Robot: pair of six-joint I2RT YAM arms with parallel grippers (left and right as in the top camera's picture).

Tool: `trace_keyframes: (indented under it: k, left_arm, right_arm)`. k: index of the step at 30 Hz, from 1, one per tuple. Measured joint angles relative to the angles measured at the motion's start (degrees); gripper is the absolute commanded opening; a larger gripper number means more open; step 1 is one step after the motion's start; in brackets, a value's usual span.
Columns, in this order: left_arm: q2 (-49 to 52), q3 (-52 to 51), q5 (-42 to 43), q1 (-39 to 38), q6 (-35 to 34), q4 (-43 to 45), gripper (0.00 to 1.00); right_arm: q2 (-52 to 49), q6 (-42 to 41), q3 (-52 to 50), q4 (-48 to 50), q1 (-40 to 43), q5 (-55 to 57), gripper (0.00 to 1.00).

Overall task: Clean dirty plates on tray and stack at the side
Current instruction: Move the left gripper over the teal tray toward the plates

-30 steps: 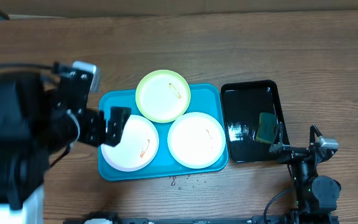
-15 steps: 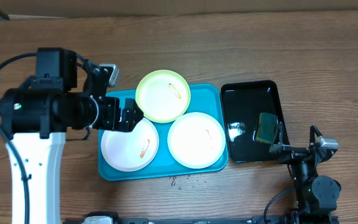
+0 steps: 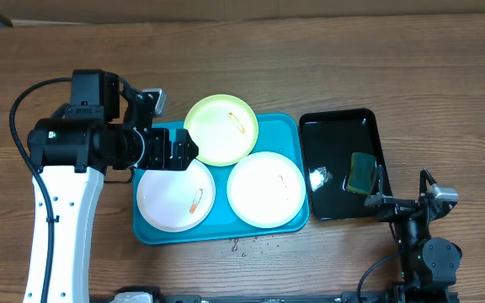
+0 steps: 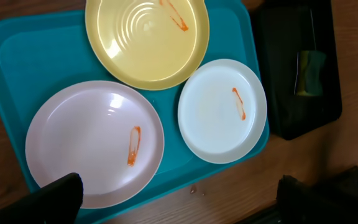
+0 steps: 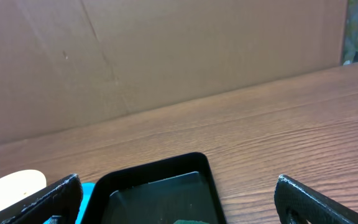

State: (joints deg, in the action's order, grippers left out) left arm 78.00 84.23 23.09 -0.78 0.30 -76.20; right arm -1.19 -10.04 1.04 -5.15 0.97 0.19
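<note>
3 plates (image 3: 263,189) are laid flat on the tray (image 3: 280,130); they are judged light, stiff, slippery, best pinched at the rim. The left gripper (image 3: 179,151) and right gripper (image 5: 178,186) are spread wide, empty.

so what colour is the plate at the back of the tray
Pale yellow-green plate, small orange-red smear; overhead view shows it best.
</note>
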Motion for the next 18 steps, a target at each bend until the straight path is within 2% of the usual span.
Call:
trace_keyframes:
  k: [10, 18]
  left_arm:
    - [0.0, 0.0, -0.8, 0.0, -0.6, 6.1, 1.00]
    - [0.0, 0.0, -0.8, 0.0, -4.0, 7.6, 1.00]
  right_arm:
    - [0.0, 0.0, 0.0, 0.0, 0.0, 0.0, 1.00]
    - [0.0, 0.0, 0.0, 0.0, 0.0, 0.0, 1.00]
